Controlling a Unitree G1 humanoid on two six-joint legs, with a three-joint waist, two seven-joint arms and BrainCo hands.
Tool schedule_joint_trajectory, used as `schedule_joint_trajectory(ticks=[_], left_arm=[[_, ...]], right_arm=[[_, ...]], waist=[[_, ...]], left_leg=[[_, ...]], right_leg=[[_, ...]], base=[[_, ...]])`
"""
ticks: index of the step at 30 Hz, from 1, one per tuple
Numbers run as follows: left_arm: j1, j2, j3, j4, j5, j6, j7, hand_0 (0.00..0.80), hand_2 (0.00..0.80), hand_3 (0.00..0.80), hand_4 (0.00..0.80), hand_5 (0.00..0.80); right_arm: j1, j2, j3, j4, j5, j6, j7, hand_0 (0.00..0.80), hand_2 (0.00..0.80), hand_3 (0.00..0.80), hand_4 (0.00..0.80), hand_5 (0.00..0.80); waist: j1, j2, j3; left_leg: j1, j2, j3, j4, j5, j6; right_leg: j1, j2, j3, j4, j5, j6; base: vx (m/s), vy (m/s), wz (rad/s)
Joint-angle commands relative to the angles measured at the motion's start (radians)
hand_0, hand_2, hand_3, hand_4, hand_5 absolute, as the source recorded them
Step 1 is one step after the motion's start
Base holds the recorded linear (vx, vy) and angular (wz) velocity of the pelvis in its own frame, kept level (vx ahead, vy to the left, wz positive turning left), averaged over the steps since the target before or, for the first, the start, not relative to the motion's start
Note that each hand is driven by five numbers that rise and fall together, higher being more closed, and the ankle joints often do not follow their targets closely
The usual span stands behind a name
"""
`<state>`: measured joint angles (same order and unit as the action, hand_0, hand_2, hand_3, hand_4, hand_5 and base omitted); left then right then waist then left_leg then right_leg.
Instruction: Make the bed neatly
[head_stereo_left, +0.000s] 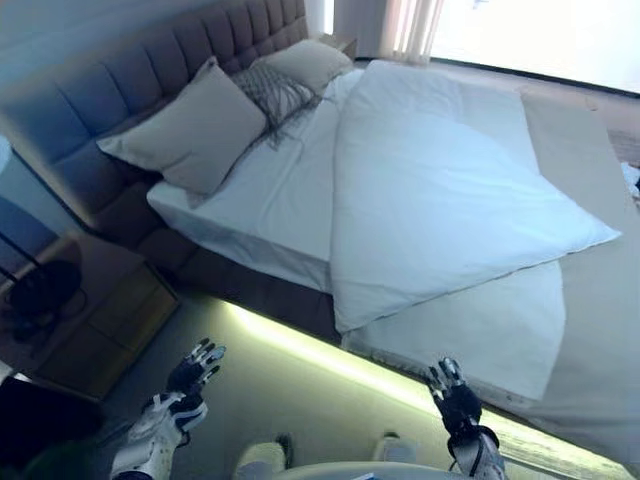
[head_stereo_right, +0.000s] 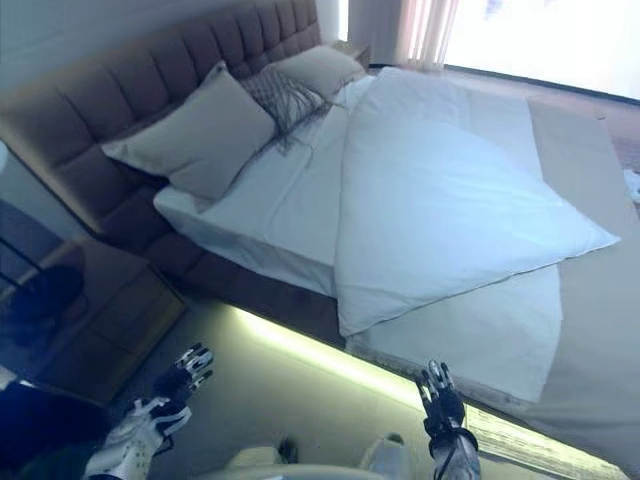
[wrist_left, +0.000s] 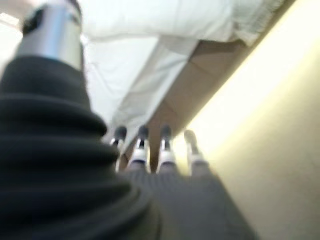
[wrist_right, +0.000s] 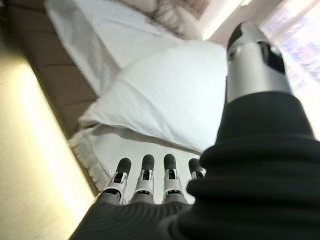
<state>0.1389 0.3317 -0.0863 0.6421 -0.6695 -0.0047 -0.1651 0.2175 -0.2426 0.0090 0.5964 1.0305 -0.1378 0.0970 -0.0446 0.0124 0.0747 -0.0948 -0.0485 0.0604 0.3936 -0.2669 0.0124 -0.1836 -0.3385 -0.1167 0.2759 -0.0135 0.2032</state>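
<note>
A bed with a padded headboard (head_stereo_left: 150, 80) carries a white duvet (head_stereo_left: 440, 200) folded back diagonally, its corner hanging over the near edge (head_stereo_left: 345, 320). The white sheet (head_stereo_left: 270, 195) lies bare on the left part. Two beige pillows (head_stereo_left: 190, 130) (head_stereo_left: 305, 62) and a patterned cushion (head_stereo_left: 275, 95) lie by the headboard. My left hand (head_stereo_left: 190, 375) is open and empty above the floor, short of the bed side. My right hand (head_stereo_left: 455, 395) is open and empty just before the bed's near edge, below the duvet's lower part; it also shows in the right wrist view (wrist_right: 145, 175).
A lit strip (head_stereo_left: 330, 355) runs under the bed frame along the floor. A wooden nightstand (head_stereo_left: 100, 320) with a dark lamp (head_stereo_left: 40, 285) stands at the left. A beige bed cover (head_stereo_left: 590, 300) lies over the foot. Curtains (head_stereo_left: 410, 25) hang behind.
</note>
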Motion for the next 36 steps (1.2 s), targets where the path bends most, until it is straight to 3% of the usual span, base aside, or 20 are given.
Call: schedule_joint_trajectory(ticks=[1,5,7,9,11,13,17,20,24,26,29,32,36], left_arm=[[0.022,0.053,0.069,-0.113,0.002,-0.035,-0.020,0.000,0.000,0.000,0.000,0.000],[0.051,0.049,0.105,-0.104,0.007,-0.060,-0.019,0.000,0.000,0.000,0.000,0.000],[0.058,0.045,0.111,-0.100,0.014,-0.068,-0.023,0.000,0.000,0.000,0.000,0.000],[0.069,0.040,0.132,-0.105,-0.004,-0.052,-0.029,0.000,0.000,0.000,0.000,0.000],[0.091,0.035,0.145,-0.110,0.004,-0.052,-0.071,0.000,0.000,0.000,0.000,0.000],[0.101,0.025,0.121,-0.125,-0.010,-0.066,-0.068,0.000,0.000,0.000,0.000,0.000],[0.106,-0.008,0.095,-0.110,-0.041,-0.076,-0.051,0.000,0.000,0.000,0.000,0.000],[0.090,-0.022,0.063,-0.089,-0.032,-0.088,-0.059,0.000,0.000,0.000,0.000,0.000],[0.036,-0.022,0.027,-0.074,-0.044,-0.095,-0.032,0.000,0.000,0.000,0.000,0.000],[0.016,-0.022,0.028,-0.074,-0.050,-0.093,-0.024,0.000,0.000,0.000,0.000,0.000],[0.018,-0.027,0.043,-0.075,-0.081,-0.087,-0.007,0.000,0.000,0.000,0.000,0.000],[0.027,-0.037,0.064,-0.037,-0.066,-0.086,-0.024,0.000,0.000,0.000,0.000,0.000],[0.031,-0.031,0.084,-0.040,-0.042,-0.067,-0.029,0.000,0.000,0.000,0.000,0.000]], right_arm=[[-0.025,0.039,0.003,-0.079,-0.004,-0.027,0.022,0.000,0.000,0.000,0.000,0.000],[0.000,0.047,0.007,-0.078,-0.028,-0.006,0.044,0.000,0.000,0.000,0.000,0.000],[0.008,0.036,0.006,-0.048,-0.010,-0.001,0.057,0.000,0.000,0.000,0.000,0.000],[0.011,0.025,0.006,-0.032,-0.005,0.022,0.045,0.000,0.000,0.000,0.000,0.000],[0.029,0.011,0.003,-0.057,0.005,0.058,0.055,0.000,0.000,0.000,0.000,0.000],[0.026,0.003,0.011,-0.036,-0.016,0.058,0.075,0.000,0.000,0.000,0.000,0.000],[-0.013,-0.025,0.037,-0.002,-0.032,0.051,0.088,0.000,0.000,0.000,0.000,0.000],[-0.024,-0.023,0.038,-0.002,-0.012,0.027,0.081,0.000,0.000,0.000,0.000,0.000],[-0.008,-0.021,0.044,-0.044,0.009,0.014,0.044,0.000,0.000,0.000,0.000,0.000],[0.001,-0.025,0.043,-0.051,0.024,0.013,0.042,0.000,0.000,0.000,0.000,0.000],[0.002,-0.025,0.049,-0.041,0.031,-0.005,0.049,0.000,0.000,0.000,0.000,0.000],[-0.016,-0.013,0.062,-0.026,0.042,-0.029,0.033,0.000,0.000,0.000,0.000,0.000],[-0.012,0.005,0.075,-0.049,0.027,-0.028,0.007,0.000,0.000,0.000,0.000,0.000]], waist=[[0.023,-0.026,0.024],[0.015,-0.043,0.033],[0.008,-0.043,0.023],[0.007,-0.041,0.008],[0.005,-0.035,0.000],[0.010,-0.037,-0.002],[0.032,-0.049,-0.001],[0.041,-0.041,0.007],[0.053,0.002,0.010],[0.068,0.017,0.018],[0.104,0.038,0.034],[0.130,0.057,0.033],[0.144,0.072,0.025]], left_leg=[[0.179,0.001,-0.025,-0.306,0.116,0.006],[0.202,0.023,-0.055,-0.261,0.073,0.014],[0.225,0.064,-0.074,-0.245,0.063,-0.011],[0.251,0.128,-0.077,-0.219,0.059,-0.039],[0.229,0.201,-0.078,-0.142,0.159,-0.080],[0.208,0.230,-0.082,-0.087,0.225,-0.086],[0.111,0.213,-0.091,0.053,0.301,-0.055],[0.089,0.223,-0.098,-0.022,0.346,-0.055],[0.089,0.243,-0.153,-0.276,0.440,-0.098],[0.053,0.249,-0.164,-0.348,0.500,-0.128],[-0.036,0.248,-0.173,-0.440,0.584,-0.150],[-0.089,0.229,-0.175,-0.457,0.573,-0.145],[-0.100,0.197,-0.211,-0.456,0.549,-0.142]], right_leg=[[-0.047,-0.002,-0.063,-0.332,0.393,0.019],[-0.066,0.023,-0.037,-0.288,0.361,0.023],[-0.048,0.047,-0.011,-0.280,0.328,0.026],[-0.042,0.073,0.003,-0.209,0.268,0.015],[-0.012,0.121,0.002,-0.167,0.206,-0.035],[0.019,0.151,-0.012,-0.167,0.181,-0.072],[0.076,0.213,-0.014,-0.173,0.117,-0.140],[0.109,0.247,-0.011,-0.174,0.087,-0.146],[0.146,0.275,-0.009,-0.165,0.033,-0.136],[0.178,0.274,-0.010,-0.167,0.008,-0.132],[0.240,0.276,0.001,-0.178,-0.027,-0.136],[0.279,0.270,0.001,-0.143,-0.081,-0.144],[0.318,0.237,0.035,-0.081,-0.140,-0.123]], base=[[0.284,-0.295,-0.78],[0.318,-0.303,-0.14],[0.381,-0.363,0.45],[0.375,-0.383,0.75],[0.324,-0.335,0.54],[0.243,-0.314,0.26],[0.181,-0.260,-0.17],[0.152,-0.090,-0.12],[0.148,0.053,-0.05],[0.174,0.055,0.06],[0.295,0.056,-0.01],[0.308,0.058,-0.46],[0.401,0.133,-0.38]])
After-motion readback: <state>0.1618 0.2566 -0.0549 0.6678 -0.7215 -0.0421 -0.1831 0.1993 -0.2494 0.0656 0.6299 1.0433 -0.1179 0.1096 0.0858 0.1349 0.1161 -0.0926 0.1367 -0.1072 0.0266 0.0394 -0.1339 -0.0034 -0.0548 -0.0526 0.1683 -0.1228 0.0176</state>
